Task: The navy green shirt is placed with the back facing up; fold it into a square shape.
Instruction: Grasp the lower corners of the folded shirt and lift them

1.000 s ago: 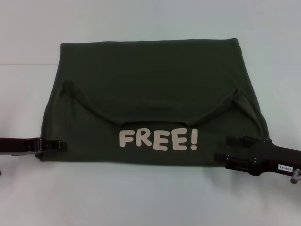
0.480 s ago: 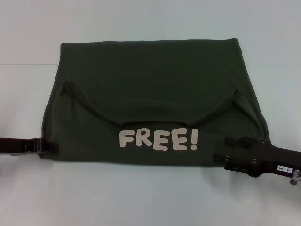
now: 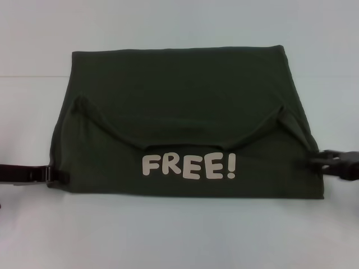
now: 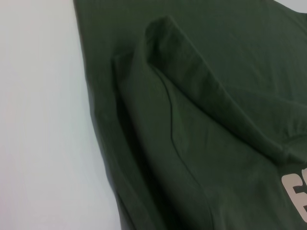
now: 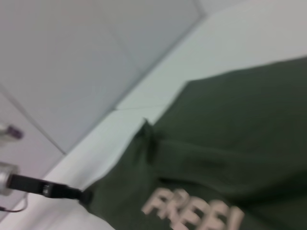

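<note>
Looking down from the head view: navy green shirt (image 3: 185,123) spread across the middle of the pale counter (image 3: 179,235), already folded once, with a near flap turned over so the white "FREE!" lettering (image 3: 189,166) shows toward 6 o'clock and two raised creases arcing above it. Left tool (image 3: 56,174) at 9 o'clock, touching the shirt's near left corner; jaws closed, pinching cloth. Right tool (image 3: 321,161) at 3 o'clock, just at the shirt's right edge; jaws open, nothing plainly held. Turning to the left wrist view: only fabric and bare counter, a soft doubled ridge running along the shirt's side, a scrap of the lettering at one border, no fingers visible. Turning to the right wrist view: shirt seen at a slant with the lettering, and the left tool far off at the shirt's corner, apparently meeting the cloth. Judging by the drape and wrinkles: light, limp, likely to sag and slide over itself rather than hold a crease, not fragile. Best taken at the side edges near the 6 o'clock corners, through all layers at once, both sides lifted evenly to keep the fold square.
</note>
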Controlling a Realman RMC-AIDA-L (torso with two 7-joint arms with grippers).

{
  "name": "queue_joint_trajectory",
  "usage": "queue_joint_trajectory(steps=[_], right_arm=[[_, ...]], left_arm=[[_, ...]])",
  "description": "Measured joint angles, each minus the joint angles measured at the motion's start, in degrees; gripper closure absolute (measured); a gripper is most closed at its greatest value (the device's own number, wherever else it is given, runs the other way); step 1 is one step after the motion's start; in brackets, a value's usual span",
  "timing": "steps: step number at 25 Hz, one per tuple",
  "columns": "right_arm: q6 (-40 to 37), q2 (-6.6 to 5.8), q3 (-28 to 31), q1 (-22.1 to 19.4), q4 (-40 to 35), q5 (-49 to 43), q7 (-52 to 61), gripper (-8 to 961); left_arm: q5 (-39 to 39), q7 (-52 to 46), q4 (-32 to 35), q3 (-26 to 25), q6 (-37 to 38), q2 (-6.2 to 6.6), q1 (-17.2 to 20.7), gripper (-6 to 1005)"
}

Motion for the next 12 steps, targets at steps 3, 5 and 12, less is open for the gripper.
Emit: queue_joint_trajectory(steps=[3, 5, 12], right_arm=[[-1.04, -2.75, -0.36, 0.86, -5.65, -5.66, 14.61, 143], [-2.63, -4.98, -0.37, 2.47, -7.43, -10.32, 22.95, 144], [-5.1, -8.05, 0.44, 8.96, -8.43, -23.3, 35.56, 146]], left_arm=[[0.0, 0.01, 0.02, 0.03, 0.06, 0.04, -0.04, 971], [0.0, 0.01, 0.03, 0.03, 0.1, 0.08, -0.08, 971], [-0.01, 0.08, 0.15, 0.11, 0.21, 0.12, -0.11, 971]])
